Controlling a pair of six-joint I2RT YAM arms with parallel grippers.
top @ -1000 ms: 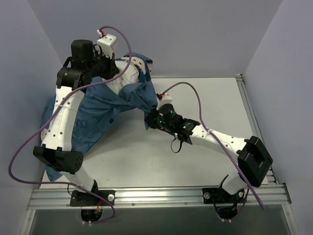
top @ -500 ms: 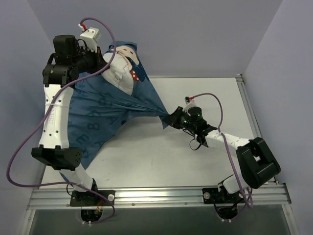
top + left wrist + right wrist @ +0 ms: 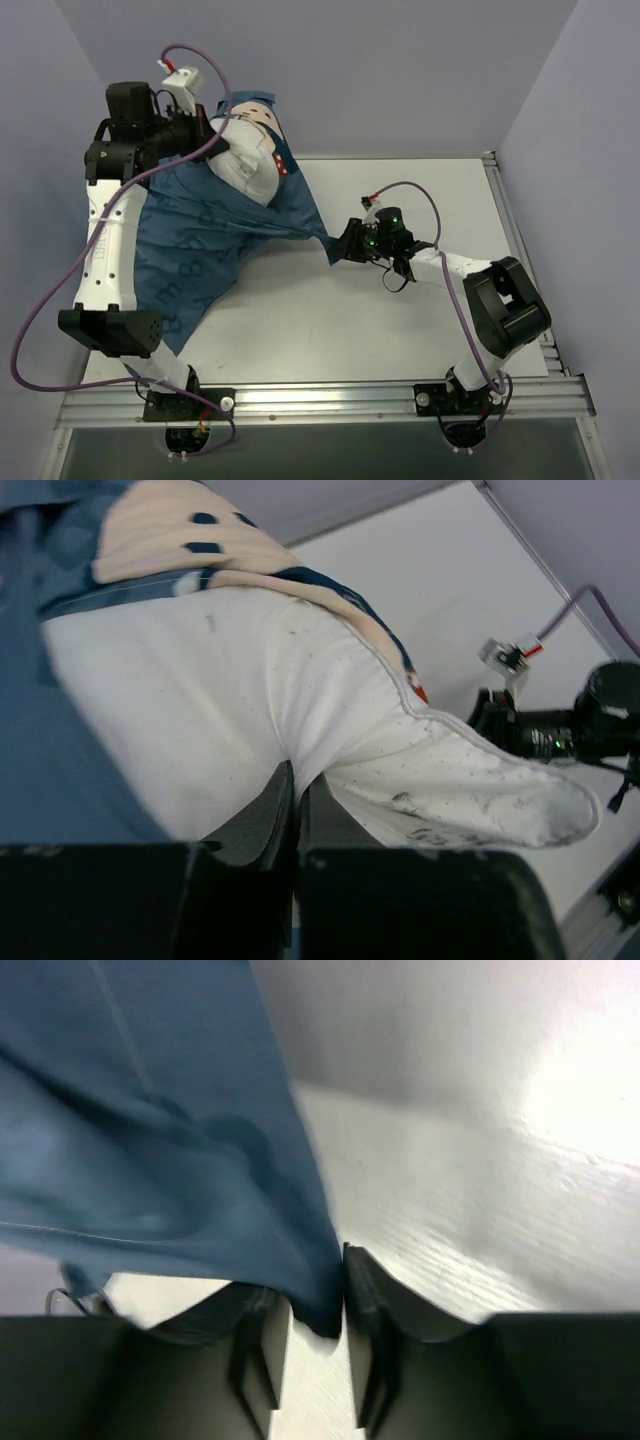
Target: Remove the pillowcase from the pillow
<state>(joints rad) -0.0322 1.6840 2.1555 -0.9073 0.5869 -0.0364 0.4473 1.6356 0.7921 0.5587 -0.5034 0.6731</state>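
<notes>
Over at the far left the left pincer (image 3: 213,140) is up off the table (image 3: 420,320), its jaws pressed tight on a pinch of the bare white pillow (image 3: 246,164). In the left wrist view the white fabric puckers right into the closed fingers (image 3: 280,798). The pillow hangs there in the air, one end uncovered, its long axis seeming to slant from far left toward the near right. The blue pillowcase (image 3: 195,245) is bunched round the pillow's far side and drapes below the left arm to the table's near left. From the pillow a fold of that blue cloth runs rightward and down in a fairly taut line to the right pincer (image 3: 345,243), which sits low near the middle of the table and is closed to a narrow gap on the cloth's tip. The right wrist view shows the blue caught between the fingers. So the case lies straight left of the right pincer, which I reckon means hauling further right while the left one stays clamped.
</notes>
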